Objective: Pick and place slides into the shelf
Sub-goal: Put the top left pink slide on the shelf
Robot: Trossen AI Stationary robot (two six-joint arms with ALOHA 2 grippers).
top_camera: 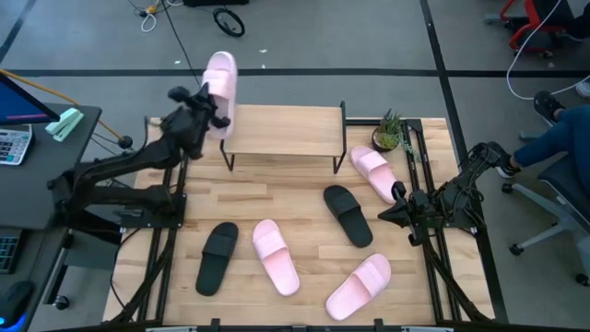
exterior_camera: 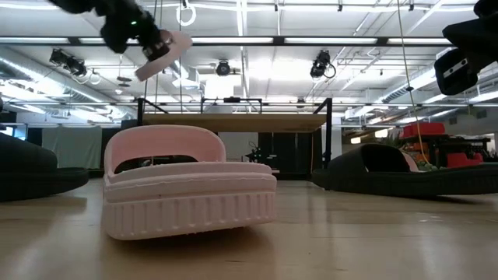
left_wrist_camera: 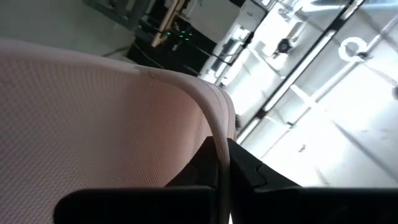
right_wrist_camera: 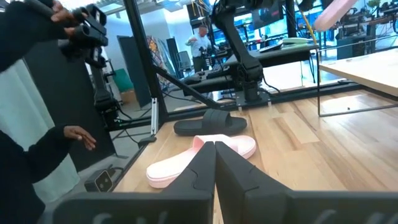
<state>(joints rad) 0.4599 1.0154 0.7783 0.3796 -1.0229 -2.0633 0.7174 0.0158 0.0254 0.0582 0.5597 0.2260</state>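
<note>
One pink slide [top_camera: 221,92] clamped in the left end effector [top_camera: 208,112], lifted high off the tabletop [top_camera: 277,198], fingers pinched hard on its thin edge with the foam filling the left wrist view. Held beyond the shelf's far-left corner, long axis running roughly front to back, crossways to the length of the shelf [top_camera: 281,132], whose plank top lies just to the right of and below the left end effector, bare of slides. Judged mid-carry: a short move rightward and down onto the plank, perhaps with the slide kept crossways so more can sit beside it. Five slides elsewhere: a pink one [top_camera: 373,172] just off the shelf's right end, well below the clenched, empty right end effector [top_camera: 397,196]; a black one [top_camera: 348,215] beside that end effector toward the tabletop's middle; another pink [top_camera: 276,255], a second black [top_camera: 218,258] and a last pink [top_camera: 359,286] near the front edge, well away from both end effectors. Left arm plainly nearer the shelf for this placement; right arm parked well above the tabletop's right side, nearer the pink slide by the small potted plant [top_camera: 389,132]. Main hazard, as a guess: the thin edge grip letting the foam swing or slip on the way down.
</note>
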